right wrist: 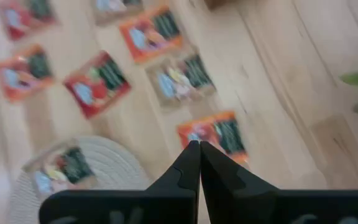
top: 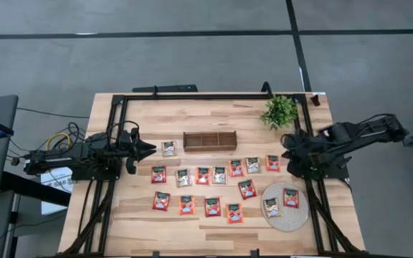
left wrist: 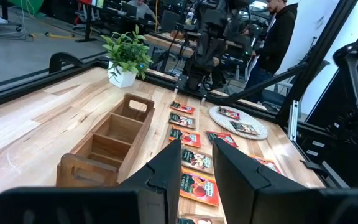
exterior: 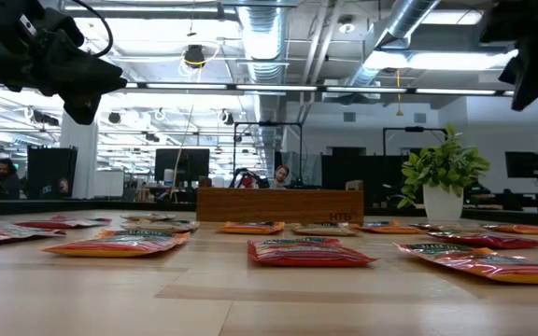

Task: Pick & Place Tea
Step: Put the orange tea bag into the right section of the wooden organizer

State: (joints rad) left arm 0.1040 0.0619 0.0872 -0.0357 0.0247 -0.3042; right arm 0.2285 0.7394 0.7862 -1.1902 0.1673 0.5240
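Several tea sachets, red and pale, lie flat in loose rows on the wooden table [top: 127, 215]; one red sachet [top: 203, 175] sits mid-row. Two more sachets [top: 291, 198] rest on a round woven mat [top: 282, 218]. My left gripper [top: 149, 149] hovers level at the table's left, open with nothing between its fingers [left wrist: 194, 155], next to a pale sachet [top: 169, 148]. My right gripper [top: 290, 154] is shut and slants down above the right end of the sachet row; an orange-red sachet [right wrist: 219, 134] lies below its tips [right wrist: 199, 146].
A wooden tray with three compartments [top: 210, 140] stands at the table's far middle. A potted green plant [top: 279, 111] is at the far right, close to my right arm. A black frame [top: 192, 97] runs around the table's edges. People sit and stand in the room beyond.
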